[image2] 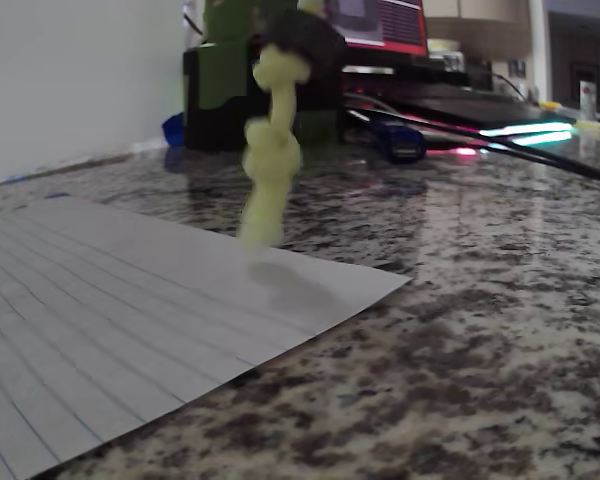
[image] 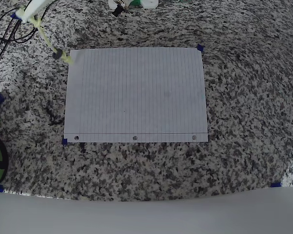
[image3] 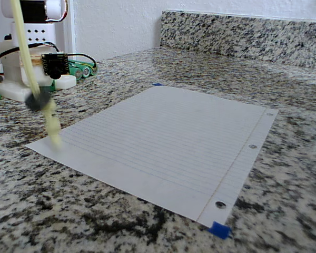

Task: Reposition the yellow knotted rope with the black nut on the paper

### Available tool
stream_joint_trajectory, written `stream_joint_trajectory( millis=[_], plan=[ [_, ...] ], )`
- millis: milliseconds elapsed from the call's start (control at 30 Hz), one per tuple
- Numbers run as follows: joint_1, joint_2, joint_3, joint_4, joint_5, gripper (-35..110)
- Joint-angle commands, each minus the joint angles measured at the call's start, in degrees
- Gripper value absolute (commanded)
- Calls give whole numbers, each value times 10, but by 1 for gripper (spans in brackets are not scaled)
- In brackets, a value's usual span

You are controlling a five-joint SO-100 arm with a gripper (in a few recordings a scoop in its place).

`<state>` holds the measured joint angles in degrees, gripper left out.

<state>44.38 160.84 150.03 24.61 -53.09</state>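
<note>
Arm reaching in at top-left of overhead view, gripper [image: 25,14] lifting yellow knotted rope [image: 48,40]; jaw state impossible to tell. Rope hanging down, black nut [image: 57,54] riding low on it, knotted tip dangling just over paper [image: 136,97] corner. Granite counter [image: 244,97] lying underneath, blue tape [image3: 219,230] pinning paper corners. No legible writing.

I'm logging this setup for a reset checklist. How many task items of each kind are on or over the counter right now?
Yellow knotted rope: 1, hanging, its lower end at the paper's corner
Black nut: 1, on the rope
Lined paper: 1, flat on the granite counter
Total: 3
</note>
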Motion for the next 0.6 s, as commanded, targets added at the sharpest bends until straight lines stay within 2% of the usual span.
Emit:
stream_joint_trajectory(
  millis=[0, 167, 367, 567],
  plan=[
    [-2, -64, -11, -39, 54, 0],
    [-39, -69, -9, -41, 112, 0],
    [-147, 30, 16, -12, 202, 0],
    [-302, 155, 91, 37, 388, 0]
  ],
)
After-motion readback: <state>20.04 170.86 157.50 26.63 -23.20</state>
